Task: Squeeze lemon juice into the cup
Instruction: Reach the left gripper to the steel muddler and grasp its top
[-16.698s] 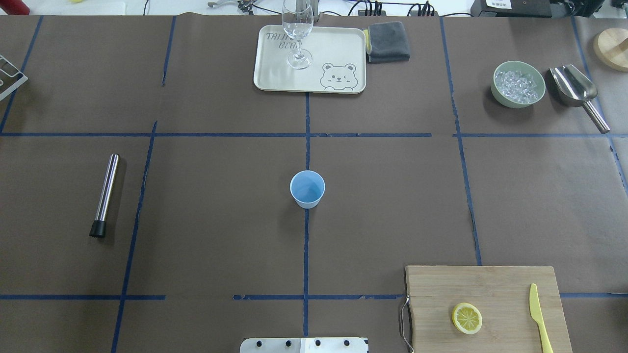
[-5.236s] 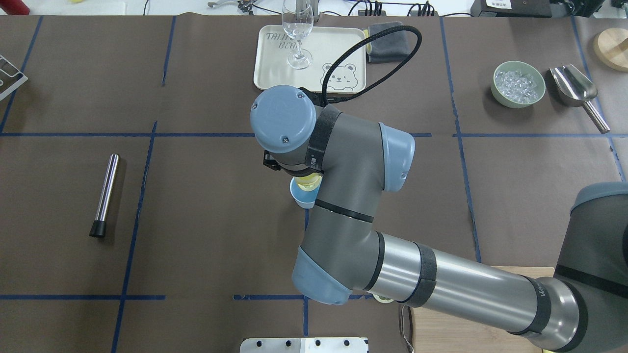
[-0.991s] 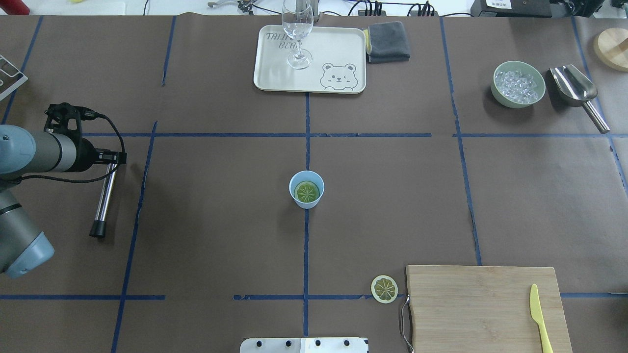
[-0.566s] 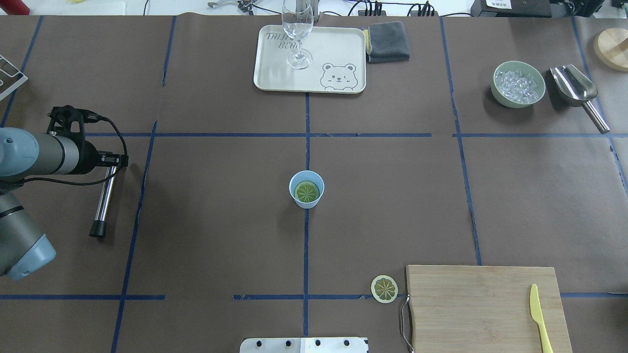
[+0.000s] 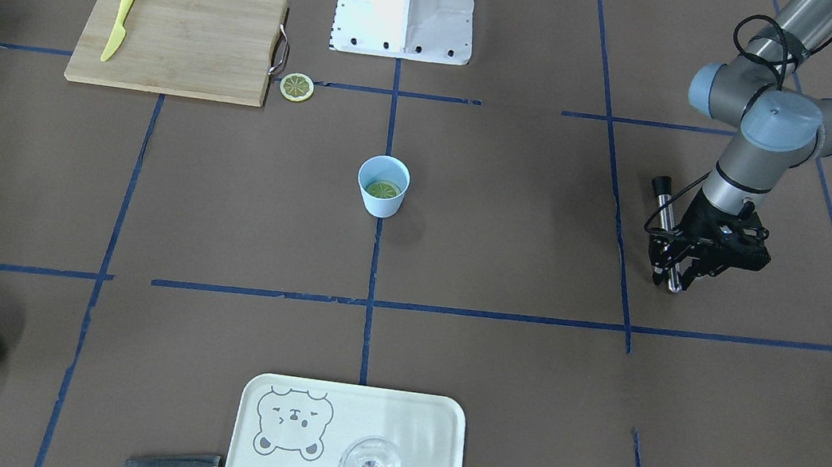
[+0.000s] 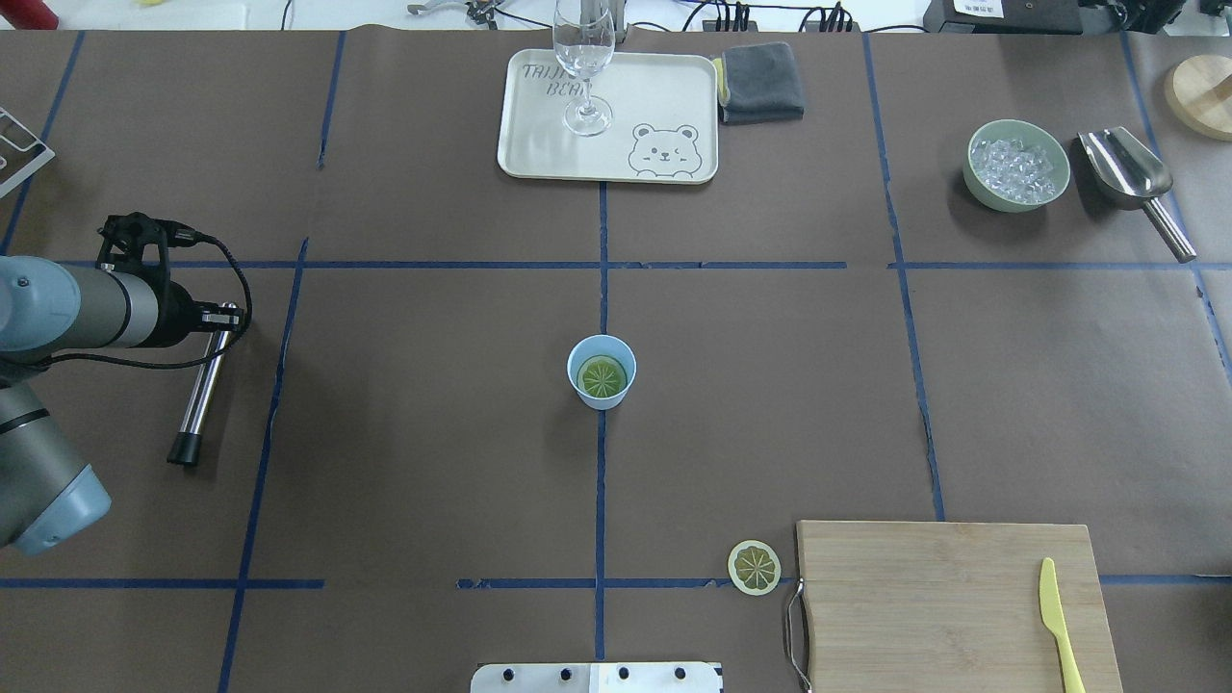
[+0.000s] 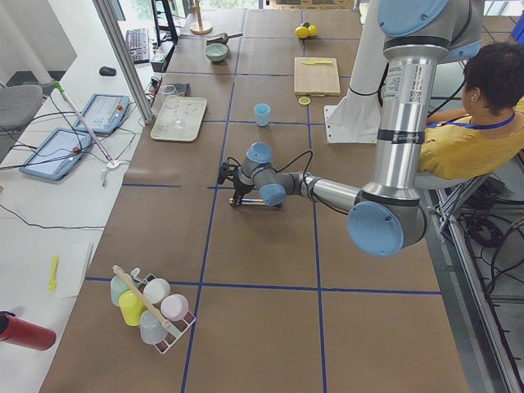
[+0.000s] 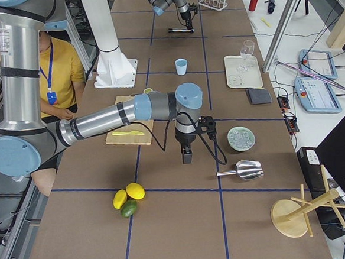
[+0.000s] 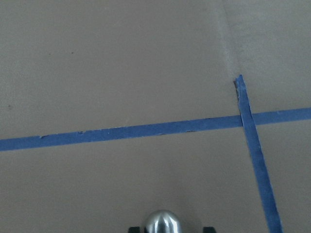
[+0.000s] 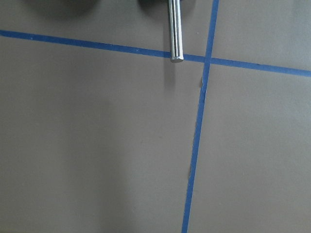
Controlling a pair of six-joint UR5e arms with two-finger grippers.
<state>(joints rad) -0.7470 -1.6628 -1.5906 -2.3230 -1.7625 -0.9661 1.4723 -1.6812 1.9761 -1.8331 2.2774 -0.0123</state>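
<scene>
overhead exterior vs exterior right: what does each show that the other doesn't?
Overhead only: the lemon slice lying inside the cup, cut face up.

Exterior right only: the right arm with the right gripper pointing down above the table, three whole citrus fruits at the near table end, and a seated operator in yellow.

Both: the cup, bowl of ice, scoop, cutting board with the knife, and the left gripper at the steel muddler.
</scene>
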